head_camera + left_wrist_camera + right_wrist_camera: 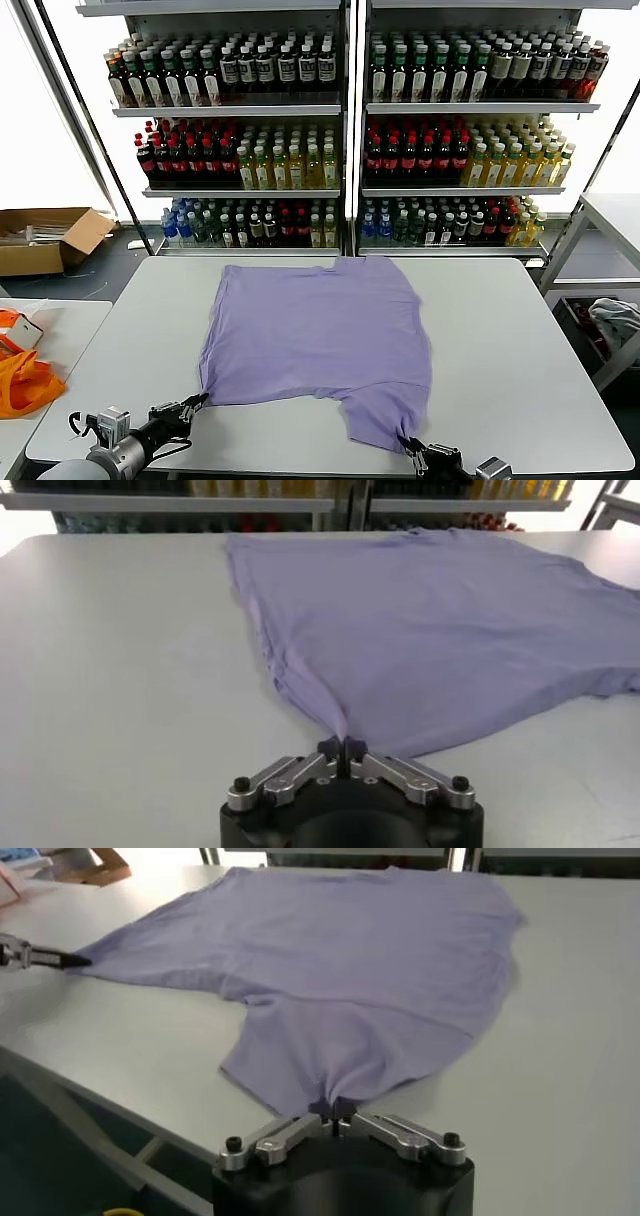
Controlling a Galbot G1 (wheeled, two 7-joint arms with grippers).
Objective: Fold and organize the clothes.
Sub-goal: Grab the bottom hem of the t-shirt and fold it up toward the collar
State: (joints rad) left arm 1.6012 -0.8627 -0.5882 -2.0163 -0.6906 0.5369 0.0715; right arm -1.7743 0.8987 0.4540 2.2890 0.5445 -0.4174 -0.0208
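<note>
Both claws, left [197, 402] and right [412, 447], clenched on thin pinches of lavender T-shirt [315, 335] at lower frame; fabric could slip on lift.

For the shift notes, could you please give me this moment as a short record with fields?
item: purple T-shirt, plain side up, spread flat
surface: white table
left gripper: shut on the shirt's near left corner
right gripper: shut on the edge of the near right sleeve
fold: not yet begun, shirt lies in a single layer
background: shelves of bottled drinks behind the table
off to the left: orange bag on a side table, cardboard box on the floor
</note>
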